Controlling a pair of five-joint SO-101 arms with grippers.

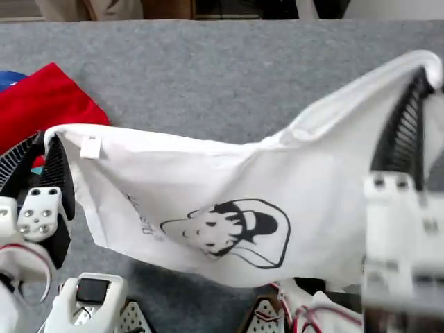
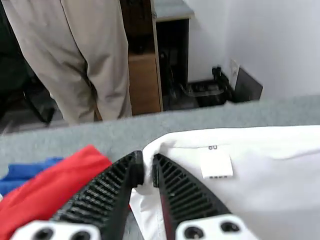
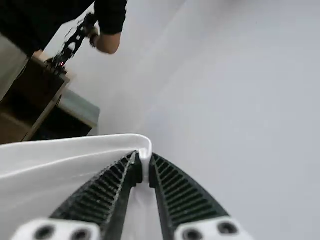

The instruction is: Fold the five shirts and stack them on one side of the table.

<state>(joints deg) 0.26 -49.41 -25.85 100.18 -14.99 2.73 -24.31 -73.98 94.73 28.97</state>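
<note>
The white shirt [image 1: 208, 187] is thin, smooth, matt cloth with a flat black print [image 1: 229, 229] and a small fabric label [image 2: 216, 165]. The red shirt [image 1: 41, 104] by the table's left edge seems a similar matt knit. The table [image 1: 208, 69] has a grey, felt-like top, rough and dull. The left gripper [image 2: 148, 167] and right gripper [image 3: 145, 162] have ribbed, matt black plastic fingers [image 2: 180, 192] on smooth white plastic bodies.

Shirt [image 1: 208, 187] between left end effector [image 1: 48, 141] and right end effector [image 1: 426, 73], above table [image 1: 208, 69]; shirt pile [image 1: 41, 104] at left.
</note>
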